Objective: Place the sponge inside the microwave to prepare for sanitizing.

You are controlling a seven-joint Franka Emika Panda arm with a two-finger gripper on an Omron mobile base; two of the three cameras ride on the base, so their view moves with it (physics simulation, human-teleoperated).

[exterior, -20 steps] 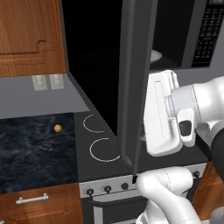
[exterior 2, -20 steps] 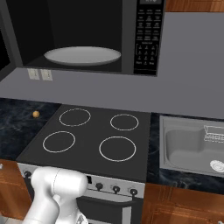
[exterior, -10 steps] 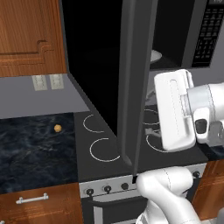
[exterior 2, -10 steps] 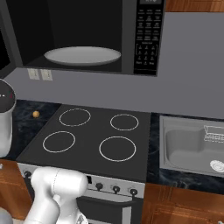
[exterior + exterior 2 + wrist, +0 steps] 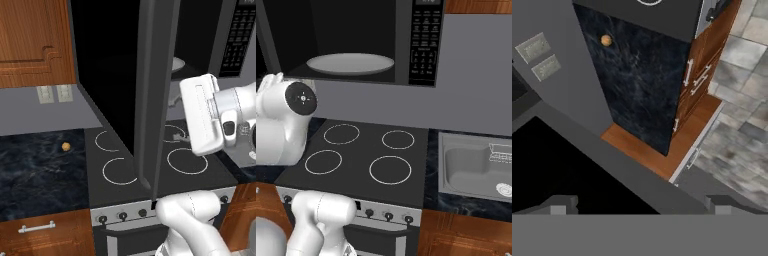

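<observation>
The sponge is out of view. The microwave (image 5: 402, 45) hangs above the stove with its door (image 5: 112, 75) swung wide open, and its white round plate (image 5: 350, 64) lies bare inside. My gripper (image 5: 640, 205) is open, with nothing between its fingertips (image 5: 559, 204). It looks past the open door's black glass (image 5: 557, 170) toward the dark counter left of the stove. My arm's white hand stands just right of the door's edge, below the microwave's cavity.
A small tan ball (image 5: 65, 146) lies on the dark marble counter (image 5: 35, 170) left of the black stove (image 5: 363, 150). Wall outlets (image 5: 54, 93) sit above that counter. A sink (image 5: 471, 167) lies right of the stove. Wooden cabinets (image 5: 32, 40) flank the microwave.
My arm has lifted and swung toward the microwave's opening, rising higher beside the door's edge. In the right base view it has come in at the left. The gripper has stayed open.
</observation>
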